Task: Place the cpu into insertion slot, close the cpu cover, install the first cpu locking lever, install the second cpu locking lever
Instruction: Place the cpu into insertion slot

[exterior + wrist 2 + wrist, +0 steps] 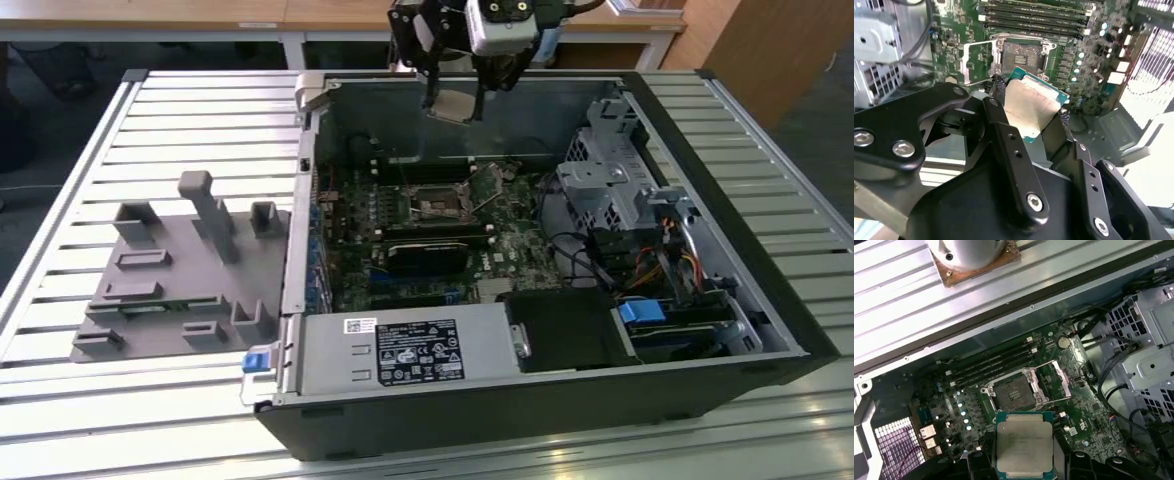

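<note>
Cpu (454,103): not seated. It is held in the air at the upper middle of the exterior view, over the far edge of the open computer case (534,415) and well above the green motherboard (400,235). It hangs tilted, pale metal face toward the camera. In the second wrist view the cpu (1031,107) shows a teal-green rim round its silver-beige lid.

Gripper (461,100): clamped on the cpu. Two black fingers (1004,135) press on opposite edges, with the chip between their tips.

Insertion slot (438,208): at the centre of the exterior view, set in the motherboard, its dark centre exposed. In the first wrist view the insertion slot (1013,392) is apart from the held chip, not touching it.

Cpu cover (1056,382): swung open off the slot. The silvery window frame stands tilted along one side of the slot. In the exterior view it sits just to the slot's upper right.

Around:
- Long black memory slots (989,367) run in a row beside the slot.
- A silver power supply (400,355) is at the lower middle of the exterior view.
- A metal drive cage (607,190) is toward the exterior view's right.
- A grey moulded fixture (174,270) lies at the exterior view's left, outside the case, on the slatted metal table (80,420).
</note>
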Robot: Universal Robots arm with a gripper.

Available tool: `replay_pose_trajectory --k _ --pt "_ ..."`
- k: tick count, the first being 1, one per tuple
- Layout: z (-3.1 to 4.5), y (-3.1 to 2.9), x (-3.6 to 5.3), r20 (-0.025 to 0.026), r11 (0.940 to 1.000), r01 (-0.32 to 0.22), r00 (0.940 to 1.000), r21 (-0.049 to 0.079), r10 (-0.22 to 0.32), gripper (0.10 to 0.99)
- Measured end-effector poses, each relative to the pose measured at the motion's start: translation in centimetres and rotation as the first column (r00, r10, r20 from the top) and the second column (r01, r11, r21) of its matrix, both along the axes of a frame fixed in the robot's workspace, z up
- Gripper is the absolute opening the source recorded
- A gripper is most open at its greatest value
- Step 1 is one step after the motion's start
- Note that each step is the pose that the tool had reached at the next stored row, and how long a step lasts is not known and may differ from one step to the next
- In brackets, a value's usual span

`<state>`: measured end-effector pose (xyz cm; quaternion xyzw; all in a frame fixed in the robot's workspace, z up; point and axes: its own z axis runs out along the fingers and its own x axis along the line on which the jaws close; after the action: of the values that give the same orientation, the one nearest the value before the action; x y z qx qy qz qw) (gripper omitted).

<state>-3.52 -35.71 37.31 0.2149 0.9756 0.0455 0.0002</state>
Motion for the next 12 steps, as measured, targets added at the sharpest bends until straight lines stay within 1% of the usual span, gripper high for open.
replay_pose_trajectory --k 3,6,9,12 --pt "-0.08 0.0 0.0 0.0 0.9985 0.054 0.9985 0.0 -0.054 0.537" --pt "-0.17 0.0 0.0 0.0 0.9939 0.11 0.9939 0.0 -0.11 0.537" --pt "-0.25 0.0 0.0 0.0 0.9866 0.163 0.9866 0.0 -0.163 0.537" --pt "-0.33 0.0 0.0 0.0 0.9763 0.216 0.9763 0.0 -0.216 0.537"
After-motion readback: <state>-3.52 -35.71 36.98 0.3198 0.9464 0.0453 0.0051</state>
